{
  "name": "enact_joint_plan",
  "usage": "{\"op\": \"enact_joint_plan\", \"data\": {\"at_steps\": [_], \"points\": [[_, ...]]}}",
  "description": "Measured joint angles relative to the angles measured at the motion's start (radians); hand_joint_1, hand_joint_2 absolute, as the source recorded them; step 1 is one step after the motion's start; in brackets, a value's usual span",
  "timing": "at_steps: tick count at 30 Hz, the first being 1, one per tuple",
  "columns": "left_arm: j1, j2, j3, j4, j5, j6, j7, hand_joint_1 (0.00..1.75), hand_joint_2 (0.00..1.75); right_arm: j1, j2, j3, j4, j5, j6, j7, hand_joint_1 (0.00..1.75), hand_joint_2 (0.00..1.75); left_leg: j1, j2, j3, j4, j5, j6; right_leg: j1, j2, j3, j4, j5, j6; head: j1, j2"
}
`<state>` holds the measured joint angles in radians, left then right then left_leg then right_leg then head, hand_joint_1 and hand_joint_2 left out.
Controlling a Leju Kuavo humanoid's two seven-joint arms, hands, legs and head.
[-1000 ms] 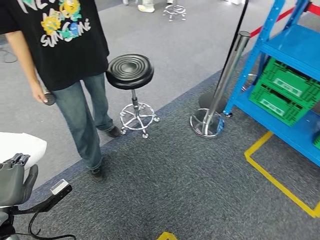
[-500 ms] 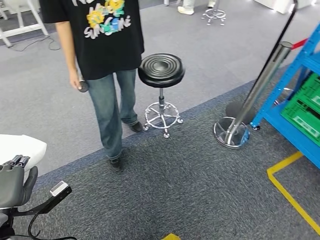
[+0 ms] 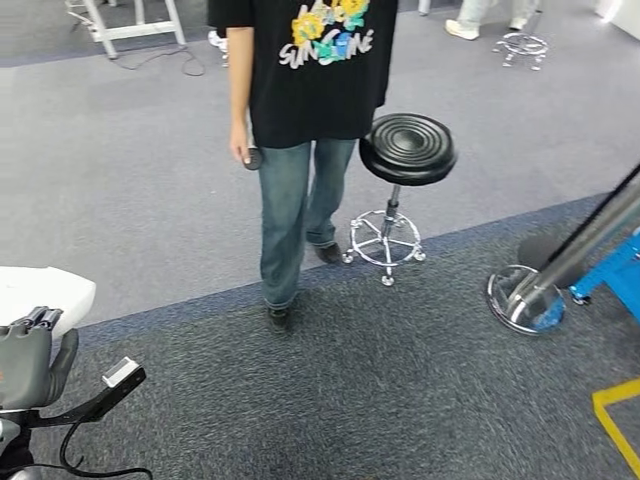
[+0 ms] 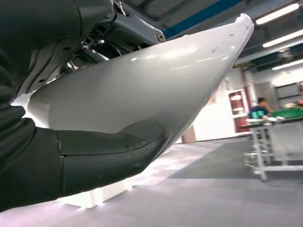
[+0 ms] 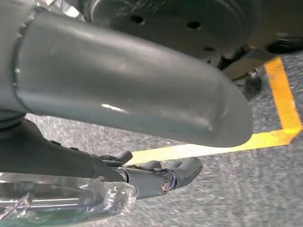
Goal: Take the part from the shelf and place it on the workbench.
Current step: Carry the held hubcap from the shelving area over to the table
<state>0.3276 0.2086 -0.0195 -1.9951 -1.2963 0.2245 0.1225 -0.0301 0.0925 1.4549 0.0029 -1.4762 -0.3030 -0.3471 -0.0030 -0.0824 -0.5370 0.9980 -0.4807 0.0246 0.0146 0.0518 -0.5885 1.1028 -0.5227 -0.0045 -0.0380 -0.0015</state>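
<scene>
The part (image 3: 41,290) is a smooth white curved shell at the head view's lower left edge. My left hand (image 3: 30,365) grips it from below, grey cover and thumb showing. In the left wrist view the white part (image 4: 143,90) stretches away from the wrist, with the dark thumb (image 4: 107,156) pressed under it and dark fingers over its upper edge. A corner of the blue shelf (image 3: 615,275) sits at the right edge. My right hand (image 5: 157,177) hangs over the carpet, its dark fingers stretched out and apart, holding nothing.
A person (image 3: 309,150) in a black T-shirt and jeans stands ahead on the grey floor, beside a black round stool (image 3: 407,150). A chrome barrier post base (image 3: 524,300) stands near the shelf. Yellow floor tape (image 3: 615,420) marks the lower right. A distant table (image 4: 275,142) carries a green crate.
The whole view has swung to the left: the shelf, post, stool and person slid rightward and the shelf is nearly gone. My left hand keeps the same hold on the white part.
</scene>
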Motion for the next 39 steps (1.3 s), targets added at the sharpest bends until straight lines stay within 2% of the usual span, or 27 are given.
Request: {"op": "enact_joint_plan", "data": {"at_steps": [1, 2, 3, 4, 5, 7, 9, 11, 12, 13, 14, 15, 16, 18, 20, 22, 24, 26, 27, 28, 29, 31, 33, 35, 36, 37, 39], "points": [[-0.001, 0.000, 0.000, 0.001, 0.000, 0.000, 0.000, 1.75, 1.75, 0.000, -0.001, 0.000, 0.001, 0.000, 0.000, 0.000, 0.00, 0.00, 0.001, -0.014, -0.001, 0.001, -0.001, 0.000, 0.003, 0.027, 0.026, -0.061, 0.027, -0.009, 0.000, 0.000], [-0.002, 0.000, 0.000, 0.001, 0.000, 0.001, 0.000, 1.75, 1.75, 0.001, -0.001, 0.000, 0.001, 0.000, -0.001, 0.000, 0.00, 0.00, 0.003, -0.026, -0.004, 0.001, 0.000, -0.003, 0.006, 0.048, 0.042, -0.097, 0.039, -0.014, 0.000, 0.000], [-0.001, 0.000, 0.000, 0.002, 0.002, 0.002, 0.000, 1.75, 1.75, 0.001, -0.001, 0.000, 0.002, 0.001, -0.001, 0.000, 0.00, 0.00, 0.007, -0.040, -0.009, 0.001, 0.002, -0.008, 0.006, 0.056, 0.048, -0.110, 0.038, -0.018, 0.000, 0.000], [0.000, 0.000, 0.002, 0.003, 0.008, 0.003, -0.001, 1.75, 1.75, 0.001, 0.000, 0.000, 0.002, 0.003, -0.002, 0.000, 0.00, 0.00, 0.010, -0.055, -0.014, 0.000, 0.004, -0.014, 0.007, 0.045, 0.051, -0.117, 0.039, -0.018, 0.001, 0.000], [0.002, 0.000, 0.005, 0.003, 0.018, 0.005, -0.003, 1.75, 1.75, 0.000, 0.001, 0.000, 0.002, 0.006, -0.004, 0.000, 0.00, 0.00, 0.012, -0.057, -0.017, 0.001, 0.004, -0.018, 0.006, 0.031, 0.055, -0.124, 0.042, -0.019, 0.001, 0.000], [0.001, 0.002, 0.020, 0.003, 0.051, 0.011, -0.015, 1.75, 1.75, -0.003, 0.004, 0.000, 0.002, 0.012, -0.009, 0.001, 0.00, 0.00, 0.009, -0.014, -0.034, 0.033, -0.019, -0.027, 0.002, 0.002, 0.068, -0.144, 0.048, -0.022, -0.002, 0.000], [-0.004, 0.003, 0.041, 0.003, 0.083, 0.018, -0.032, 1.75, 1.75, -0.002, 0.009, 0.000, 0.002, 0.017, -0.013, 0.003, 0.00, 0.00, 0.009, 0.048, -0.087, 0.137, -0.076, -0.039, 0.001, -0.031, 0.077, -0.154, 0.047, -0.024, -0.004, 0.000], [-0.006, 0.003, 0.066, 0.003, 0.107, 0.023, -0.049, 1.75, 1.75, 0.000, 0.014, 0.000, 0.002, 0.019, -0.015, 0.009, 0.00, 0.00, 0.016, 0.068, -0.147, 0.247, -0.114, -0.052, 0.001, -0.065, 0.081, -0.153, 0.040, -0.023, -0.004, 0.000], [-0.006, 0.003, 0.080, 0.002, 0.117, 0.024, -0.056, 1.75, 1.75, 0.000, 0.017, 0.000, 0.002, 0.020, -0.016, 0.011, 0.00, 0.00, 0.020, 0.072, -0.157, 0.261, -0.107, -0.058, 0.000, -0.082, 0.082, -0.152, 0.037, -0.022, -0.004, 0.000], [-0.006, 0.003, 0.096, 0.000, 0.126, 0.024, -0.063, 1.75, 1.75, 0.000, 0.019, 0.000, 0.002, 0.020, -0.017, 0.013, 0.00, 0.00, 0.024, 0.078, -0.146, 0.235, -0.081, -0.063, -0.002, -0.096, 0.084, -0.150, 0.033, -0.019, -0.004, 0.000], [-0.007, 0.003, 0.113, -0.002, 0.133, 0.023, -0.068, 1.75, 1.75, -0.001, 0.022, 0.000, 0.002, 0.020, -0.017, 0.014, 0.00, 0.00, 0.028, 0.090, -0.117, 0.178, -0.044, -0.068, -0.004, -0.110, 0.088, -0.148, 0.028, -0.015, -0.004, 0.000], [-0.008, 0.002, 0.129, -0.004, 0.139, 0.023, -0.072, 1.75, 1.75, -0.002, 0.023, 0.000, 0.002, 0.020, -0.017, 0.016, 0.00, 0.00, 0.028, 0.115, -0.081, 0.110, -0.014, -0.072, -0.004, -0.122, 0.091, -0.145, 0.022, -0.009, -0.005, 0.000], [-0.011, 0.001, 0.144, -0.006, 0.142, 0.022, -0.075, 1.75, 1.75, -0.002, 0.025, 0.000, 0.002, 0.020, -0.018, 0.017, 0.00, 0.00, 0.028, 0.134, -0.051, 0.054, 0.006, -0.069, -0.002, -0.132, 0.092, -0.141, 0.016, -0.003, -0.005, 0.000], [-0.016, -0.001, 0.169, -0.007, 0.145, 0.020, -0.078, 1.75, 1.75, -0.003, 0.026, 0.000, 0.002, 0.020, -0.018, 0.018, 0.00, 0.00, 0.023, 0.152, -0.026, 0.006, 0.011, -0.052, 0.002, -0.151, 0.094, -0.135, 0.004, 0.010, -0.003, 0.000], [-0.019, -0.002, 0.187, -0.008, 0.145, 0.020, -0.079, 1.75, 1.75, -0.005, 0.027, 0.000, 0.002, 0.019, -0.018, 0.018, 0.00, 0.00, 0.020, 0.126, -0.028, 0.005, 0.011, -0.031, -0.001, -0.166, 0.101, -0.134, -0.003, 0.020, 0.000, 0.000], [-0.021, -0.003, 0.199, -0.011, 0.145, 0.020, -0.081, 1.75, 1.75, -0.007, 0.027, 0.000, 0.002, 0.019, -0.018, 0.017, 0.00, 0.00, 0.020, 0.105, -0.028, 0.002, 0.014, -0.017, -0.007, -0.132, 0.092, -0.101, -0.029, 0.030, 0.002, 0.000], [-0.026, -0.004, 0.204, -0.013, 0.145, 0.020, -0.082, 1.75, 1.75, -0.006, 0.028, 0.000, 0.002, 0.019, -0.018, 0.017, 0.00, 0.00, 0.021, 0.085, -0.029, 0.001, 0.016, -0.008, -0.011, -0.075, 0.037, 0.011, -0.088, 0.036, 0.004, 0.000], [-0.028, -0.006, 0.205, -0.013, 0.145, 0.018, -0.084, 1.75, 1.75, -0.003, 0.028, 0.000, 0.002, 0.019, -0.018, 0.017, 0.00, 0.00, 0.018, 0.061, -0.030, 0.002, 0.016, -0.003, -0.012, -0.055, -0.035, 0.142, -0.134, 0.037, 0.004, 0.000], [-0.029, -0.007, 0.207, -0.013, 0.145, 0.017, -0.084, 1.75, 1.75, -0.002, 0.028, 0.000, 0.002, 0.019, -0.018, 0.017, 0.00, 0.00, 0.017, 0.048, -0.030, 0.002, 0.015, -0.003, -0.012, -0.053, -0.056, 0.171, -0.132, 0.035, 0.004, 0.000], [-0.029, -0.009, 0.208, -0.013, 0.144, 0.015, -0.084, 1.75, 1.75, -0.002, 0.028, 0.000, 0.002, 0.019, -0.018, 0.017, 0.00, 0.00, 0.016, 0.034, -0.029, 0.002, 0.015, -0.003, -0.012, -0.051, -0.060, 0.160, -0.109, 0.033, 0.004, 0.000], [-0.030, -0.010, 0.209, -0.013, 0.143, 0.011, -0.084, 1.75, 1.75, -0.002, 0.028, 0.000, 0.002, 0.019, -0.018, 0.018, 0.00, 0.00, 0.016, 0.020, -0.028, 0.002, 0.015, -0.003, -0.012, -0.045, -0.045, 0.114, -0.071, 0.030, 0.004, 0.000], [-0.032, -0.014, 0.214, -0.012, 0.139, 0.005, -0.084, 1.75, 1.75, -0.003, 0.028, 0.000, 0.002, 0.019, -0.018, 0.017, 0.00, 0.00, 0.015, -0.007, -0.028, 0.004, 0.014, -0.006, -0.017, -0.001, 0.010, -0.024, 0.001, 0.024, 0.004, 0.000], [-0.037, -0.016, 0.219, -0.008, 0.135, -0.001, -0.084, 1.75, 1.75, -0.004, 0.028, 0.000, 0.002, 0.018, -0.018, 0.016, 0.00, 0.00, 0.016, -0.031, -0.033, 0.006, 0.015, -0.016, -0.020, 0.035, 0.046, -0.101, 0.022, 0.021, 0.004, 0.000], [-0.038, -0.017, 0.222, -0.004, 0.129, -0.008, -0.084, 1.75, 1.75, -0.004, 0.029, 0.000, 0.002, 0.018, -0.018, 0.014, 0.00, 0.00, 0.020, -0.056, -0.040, 0.004, 0.020, -0.031, -0.017, 0.023, 0.054, -0.109, 0.020, 0.016, 0.004, 0.000], [-0.038, -0.018, 0.224, -0.001, 0.126, -0.012, -0.083, 1.75, 1.75, -0.005, 0.029, 0.000, 0.002, 0.018, -0.018, 0.013, 0.00, 0.00, 0.022, -0.057, -0.043, 0.006, 0.019, -0.037, -0.017, 0.010, 0.057, -0.112, 0.022, 0.011, 0.004, 0.000], [-0.038, -0.019, 0.225, 0.003, 0.122, -0.015, -0.082, 1.75, 1.75, -0.006, 0.029, 0.000, 0.002, 0.019, -0.018, 0.013, 0.00, 0.00, 0.021, -0.040, -0.050, 0.016, 0.011, -0.041, -0.017, -0.003, 0.059, -0.117, 0.025, 0.005, 0.001, 0.000], [-0.043, -0.019, 0.225, 0.009, 0.117, -0.018, -0.079, 1.75, 1.75, -0.005, 0.031, 0.000, 0.002, 0.019, -0.018, 0.012, 0.00, 0.00, 0.018, 0.022, -0.086, 0.093, -0.039, -0.048, -0.017, -0.033, 0.063, -0.126, 0.028, -0.005, -0.003, 0.000]]}}
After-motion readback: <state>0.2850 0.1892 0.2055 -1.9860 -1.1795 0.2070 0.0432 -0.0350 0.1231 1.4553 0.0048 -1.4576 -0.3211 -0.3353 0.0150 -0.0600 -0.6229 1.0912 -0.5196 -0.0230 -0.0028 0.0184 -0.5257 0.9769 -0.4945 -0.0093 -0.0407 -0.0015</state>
